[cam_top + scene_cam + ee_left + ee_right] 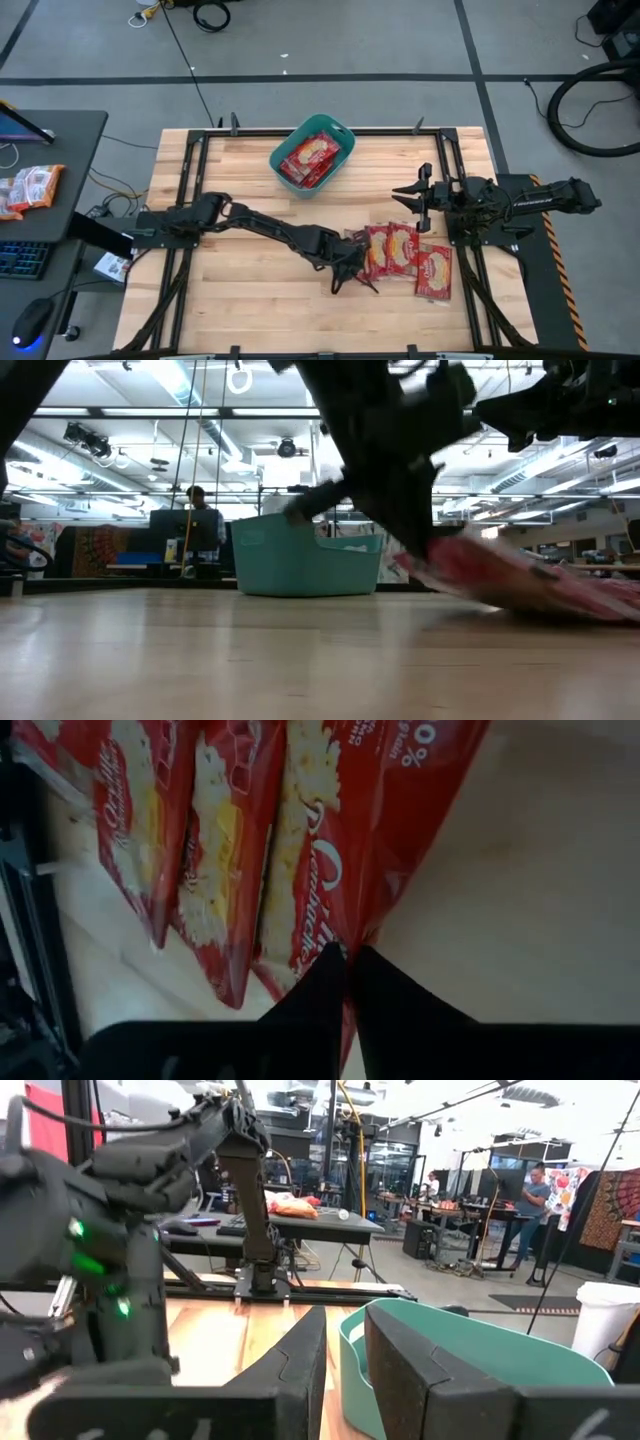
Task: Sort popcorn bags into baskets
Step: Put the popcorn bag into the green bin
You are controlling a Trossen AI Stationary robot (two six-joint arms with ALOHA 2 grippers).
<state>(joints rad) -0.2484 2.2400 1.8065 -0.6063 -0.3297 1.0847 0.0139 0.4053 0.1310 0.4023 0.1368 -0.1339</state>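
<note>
**Pinching a Popcorn Bag at Its Edge**

Reaching across the pale wooden plank table (230,290), the left gripper (352,272) is down low by a group of flat red popcorn bags (403,255). Its two dark fingers (330,982) are squeezed almost together, with the thin edge of the nearest flat red popcorn bag (350,840) caught between them. In the left wrist view, that bag is shiny red with a creamy yellow popcorn picture in the middle and white curly writing. Two more bags just like it lie side by side next to it, touching each other. From above, the group sits on the right part of the table, near the front, with one more bag lying at its far right end.

Next comes the right gripper (412,196), floating above the table just behind the bags. Its fingers are partly open and hold nothing.

Farther back, near the table's far edge, sits the teal plastic tub with rounded corners (312,152). More red bags (308,160) lie inside it.

Past the table, a person (203,520) is standing in the room.
</note>
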